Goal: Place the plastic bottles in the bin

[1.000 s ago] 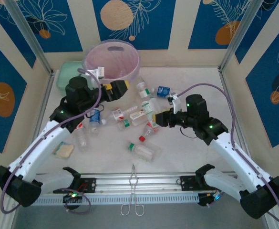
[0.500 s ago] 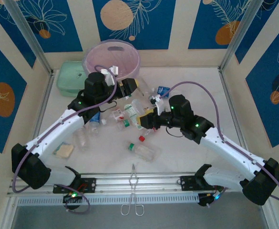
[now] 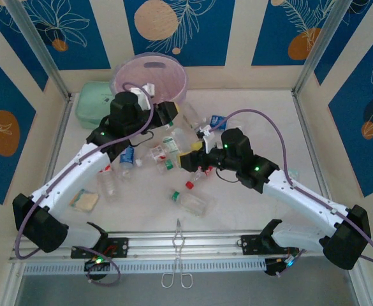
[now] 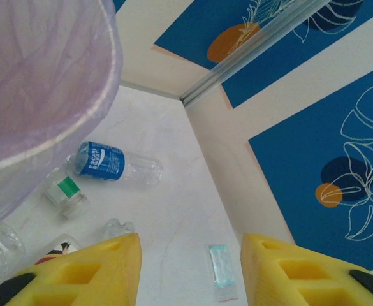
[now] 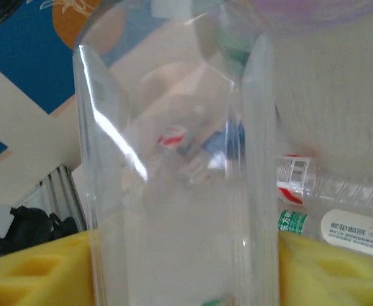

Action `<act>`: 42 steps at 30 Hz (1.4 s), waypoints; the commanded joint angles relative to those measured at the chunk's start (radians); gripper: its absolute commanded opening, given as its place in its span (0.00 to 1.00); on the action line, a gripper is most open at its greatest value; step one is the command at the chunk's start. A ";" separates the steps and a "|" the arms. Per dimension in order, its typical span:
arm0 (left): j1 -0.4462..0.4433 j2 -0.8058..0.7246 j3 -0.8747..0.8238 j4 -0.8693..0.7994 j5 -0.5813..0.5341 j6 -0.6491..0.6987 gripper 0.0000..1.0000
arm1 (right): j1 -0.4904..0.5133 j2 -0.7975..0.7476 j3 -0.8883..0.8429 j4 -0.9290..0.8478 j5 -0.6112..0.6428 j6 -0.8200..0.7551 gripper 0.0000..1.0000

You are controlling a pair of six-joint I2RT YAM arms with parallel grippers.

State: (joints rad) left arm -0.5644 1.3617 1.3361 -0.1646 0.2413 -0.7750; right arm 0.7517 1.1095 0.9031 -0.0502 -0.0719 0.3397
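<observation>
On the white table (image 3: 263,115), the round white bin with a pinkish bag (image 3: 167,80) stands at the far edge. Many small clear plastic bottles (image 3: 192,203) lie in the middle, near the bin. The left tool (image 4: 191,258) is partly open and holds nothing, just beside the bin. The right tool (image 5: 180,274) squeezes one clear bottle (image 5: 173,159) between its yellow pads (image 5: 33,271).

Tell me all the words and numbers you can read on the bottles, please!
Nothing reads clearly.
Blue-label bottle, lying by the bin: white letters, too blurred to read.
White-label bottle: dark characters, too blurred to read.
Red-and-white-label bottle: a barcode, digits too small to read.
Clear bottle in the right pincer: no print that can be read.
Seen from above, all labels are too small.
</observation>
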 commanded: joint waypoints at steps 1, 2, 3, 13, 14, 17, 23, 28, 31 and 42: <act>0.030 0.035 0.123 -0.095 0.051 0.082 0.19 | -0.005 -0.023 0.041 0.035 0.097 -0.050 0.90; 0.059 0.047 0.155 -0.101 0.070 0.089 0.18 | -0.010 -0.036 0.057 0.002 0.118 -0.071 0.98; 0.087 0.057 0.183 -0.097 0.087 0.091 0.17 | -0.016 -0.054 0.069 -0.034 0.134 -0.091 0.99; 0.303 0.256 0.616 -0.096 0.051 0.138 0.08 | -0.136 -0.265 0.022 -0.300 0.231 -0.103 0.99; 0.309 0.290 0.658 -0.100 0.038 0.143 0.06 | -0.146 -0.281 0.009 -0.306 0.230 -0.092 0.99; 0.311 0.373 0.748 -0.119 -0.030 0.202 0.03 | -0.162 -0.326 -0.008 -0.343 0.228 -0.082 0.99; 0.310 0.513 0.861 -0.170 -0.150 0.353 0.00 | -0.178 -0.352 0.015 -0.471 0.262 -0.110 0.99; 0.307 0.614 0.938 -0.247 -0.148 0.429 0.00 | -0.180 -0.350 0.039 -0.541 0.304 -0.095 0.99; 0.301 0.653 0.940 -0.300 -0.143 0.479 0.00 | -0.190 -0.338 0.040 -0.562 0.320 -0.072 0.99; 0.272 0.769 0.927 -0.430 -0.102 0.610 0.16 | -0.324 -0.212 0.066 -0.686 0.339 0.104 0.99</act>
State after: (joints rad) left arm -0.2798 2.1036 2.2353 -0.5541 0.1204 -0.2207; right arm 0.4610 0.8841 0.9424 -0.6830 0.2600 0.3653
